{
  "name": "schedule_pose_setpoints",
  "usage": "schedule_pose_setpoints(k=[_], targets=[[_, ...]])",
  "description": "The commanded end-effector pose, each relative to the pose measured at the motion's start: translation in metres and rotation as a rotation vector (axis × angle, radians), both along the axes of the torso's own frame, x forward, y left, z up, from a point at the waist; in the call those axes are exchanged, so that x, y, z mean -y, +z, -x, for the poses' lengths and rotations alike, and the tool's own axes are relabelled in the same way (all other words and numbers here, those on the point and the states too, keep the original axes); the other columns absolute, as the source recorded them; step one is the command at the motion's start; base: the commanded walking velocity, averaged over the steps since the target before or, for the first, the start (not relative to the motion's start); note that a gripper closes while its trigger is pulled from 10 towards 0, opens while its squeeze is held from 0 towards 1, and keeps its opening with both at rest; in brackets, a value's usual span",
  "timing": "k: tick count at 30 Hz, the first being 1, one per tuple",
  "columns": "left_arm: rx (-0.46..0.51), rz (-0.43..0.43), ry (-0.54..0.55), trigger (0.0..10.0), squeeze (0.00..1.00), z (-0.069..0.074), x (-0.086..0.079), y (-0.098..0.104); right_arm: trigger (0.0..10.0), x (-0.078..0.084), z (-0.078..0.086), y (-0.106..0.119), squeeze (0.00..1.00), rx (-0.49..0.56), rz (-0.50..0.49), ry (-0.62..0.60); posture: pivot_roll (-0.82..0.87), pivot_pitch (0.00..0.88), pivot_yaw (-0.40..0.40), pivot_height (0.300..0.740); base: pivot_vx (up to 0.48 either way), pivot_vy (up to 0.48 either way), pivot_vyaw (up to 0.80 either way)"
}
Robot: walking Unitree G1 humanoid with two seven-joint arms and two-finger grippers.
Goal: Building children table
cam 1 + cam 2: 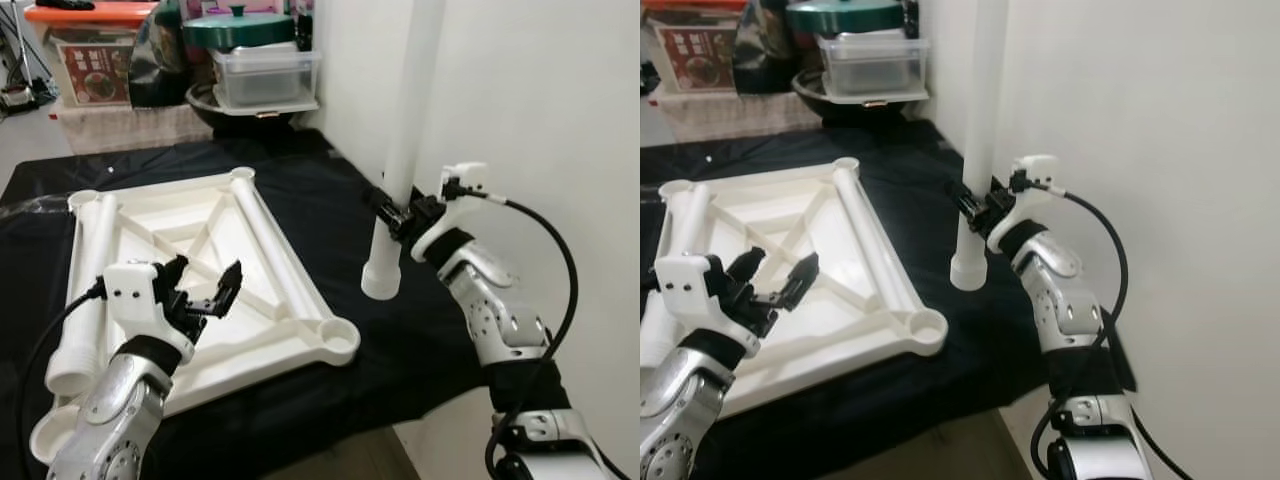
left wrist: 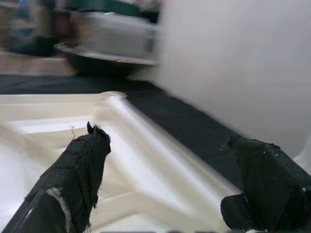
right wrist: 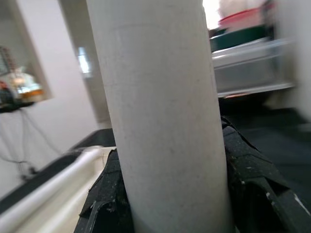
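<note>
White plastic makes up the children's table top (image 1: pixel 225 290), which is laid upside down on a counter (image 1: pixel 330 190) draped in black cloth, its ribbed underside and corner sockets turned upward. One corner socket (image 1: pixel 338 338) sits at the near right end of the frame. A detached leg (image 1: pixel 88 290) is laid along the top's left edge.

A second white leg (image 1: pixel 400 170) is held upright by the right tool (image 1: pixel 392 213), whose black fingers (image 3: pixel 252 179) are pinched around the tube from both sides. The leg's flared lower end (image 1: pixel 381 281) is seen just off the right edge of the table top, low over the black cloth; whether it touches the cloth cannot be told.

The left tool (image 1: pixel 205 290) is held above the near part of the table top with its fingers (image 2: pixel 80 170) spread apart and nothing between them.

At the far end, a clear lidded container (image 1: pixel 262 72) is stacked on a dark bowl (image 1: pixel 240 112), beside an orange-lidded bin (image 1: pixel 95 55). A white wall (image 1: pixel 540 120) runs along the right.
</note>
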State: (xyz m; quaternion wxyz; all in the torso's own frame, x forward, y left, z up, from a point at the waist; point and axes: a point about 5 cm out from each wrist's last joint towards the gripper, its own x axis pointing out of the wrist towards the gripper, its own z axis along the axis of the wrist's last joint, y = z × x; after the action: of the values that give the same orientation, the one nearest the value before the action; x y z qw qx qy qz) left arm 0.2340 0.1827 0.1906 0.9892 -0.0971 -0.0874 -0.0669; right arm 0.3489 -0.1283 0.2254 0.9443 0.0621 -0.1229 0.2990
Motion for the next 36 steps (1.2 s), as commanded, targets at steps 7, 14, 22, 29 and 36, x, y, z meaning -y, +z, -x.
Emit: schedule_pose_setpoints(k=[7,14,22,29,36], targets=[[-0.001,-0.047,-0.013,10.0,0.0,-0.001,0.002,0.0,10.0,-0.01,0.008,0.002,0.0,0.055,0.061,0.154,0.1,0.0,-0.064,0.74,0.0,0.0,0.0],[-0.018,-0.095,-0.02,10.0,0.0,-0.001,0.008,-0.005,10.0,-0.012,0.013,0.002,0.0,0.092,0.164,0.319,0.11,0.0,-0.077,0.74,0.0,0.0,0.0],[-0.02,-0.123,-0.028,10.0,0.0,-0.001,0.013,-0.008,10.0,-0.015,0.014,0.005,0.0,0.104,0.208,0.422,0.11,0.0,-0.09,0.74,0.0,-0.06,0.0],[-0.023,-0.112,-0.014,10.0,0.0,0.0,0.013,-0.008,10.0,-0.017,0.013,0.006,0.0,0.107,0.219,0.446,0.11,0.0,-0.093,0.74,0.0,-0.206,0.0],[-0.02,-0.103,-0.006,10.0,0.0,0.001,0.013,-0.008,10.0,-0.016,0.013,0.005,0.0,0.107,0.242,0.472,0.11,0.0,-0.099,0.74,0.0,0.0,0.0]])
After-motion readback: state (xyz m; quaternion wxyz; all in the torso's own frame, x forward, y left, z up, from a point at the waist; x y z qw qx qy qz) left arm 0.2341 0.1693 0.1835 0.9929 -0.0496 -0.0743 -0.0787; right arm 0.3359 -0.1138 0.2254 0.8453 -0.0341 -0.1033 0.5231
